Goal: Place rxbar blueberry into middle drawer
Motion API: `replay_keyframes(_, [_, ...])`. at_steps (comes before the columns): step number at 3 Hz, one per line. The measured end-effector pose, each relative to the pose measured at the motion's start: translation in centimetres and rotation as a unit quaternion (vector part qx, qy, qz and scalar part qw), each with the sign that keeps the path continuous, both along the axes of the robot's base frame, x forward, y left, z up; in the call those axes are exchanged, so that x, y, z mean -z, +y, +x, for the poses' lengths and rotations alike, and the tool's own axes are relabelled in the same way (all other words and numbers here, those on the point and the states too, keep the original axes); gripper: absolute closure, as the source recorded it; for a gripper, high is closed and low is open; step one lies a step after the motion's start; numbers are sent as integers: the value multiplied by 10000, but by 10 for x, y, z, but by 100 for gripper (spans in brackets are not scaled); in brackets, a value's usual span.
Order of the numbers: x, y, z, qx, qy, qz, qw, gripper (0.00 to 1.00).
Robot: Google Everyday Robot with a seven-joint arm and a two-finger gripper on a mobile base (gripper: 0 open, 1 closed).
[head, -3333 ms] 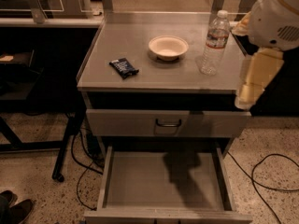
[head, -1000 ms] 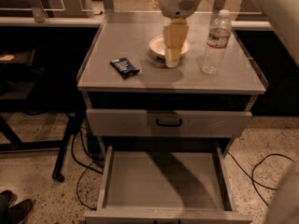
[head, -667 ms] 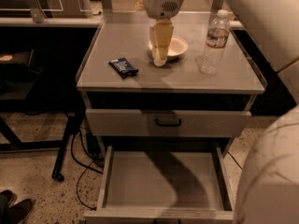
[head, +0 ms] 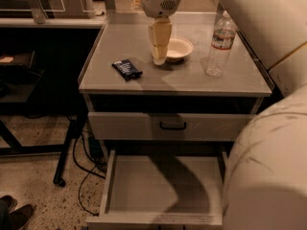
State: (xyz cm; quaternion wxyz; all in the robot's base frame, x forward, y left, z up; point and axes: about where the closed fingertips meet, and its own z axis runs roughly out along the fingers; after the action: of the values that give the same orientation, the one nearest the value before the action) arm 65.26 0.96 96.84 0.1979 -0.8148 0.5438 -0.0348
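Observation:
The rxbar blueberry, a small dark wrapper with white print, lies flat on the left part of the grey cabinet top. My gripper hangs point-down well above the top, right of the bar and at the left edge of the white bowl. It holds nothing that I can see. The middle drawer is pulled out below, a shallow grey box with a bare floor. My arm hides its right side.
A clear water bottle stands upright at the right of the top. A closed drawer front with a dark handle sits above the open drawer. Cables trail on the floor at the left. A shoe shows at the bottom left.
My gripper has moved left across the top, from beside the bottle, over the bowl, to the bowl's left edge nearer the bar. The bar, bowl and bottle have not moved.

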Motion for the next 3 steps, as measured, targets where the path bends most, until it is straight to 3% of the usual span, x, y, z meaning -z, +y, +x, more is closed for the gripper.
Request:
replay_keyframes(1, [7,22,18,-390,-8,-49,9992,0])
replay_keyframes(2, [18,48,43,-753,6,115,9971,0])
replay_keyframes(3, [19,51,47,-742,-58,154,9971,0])
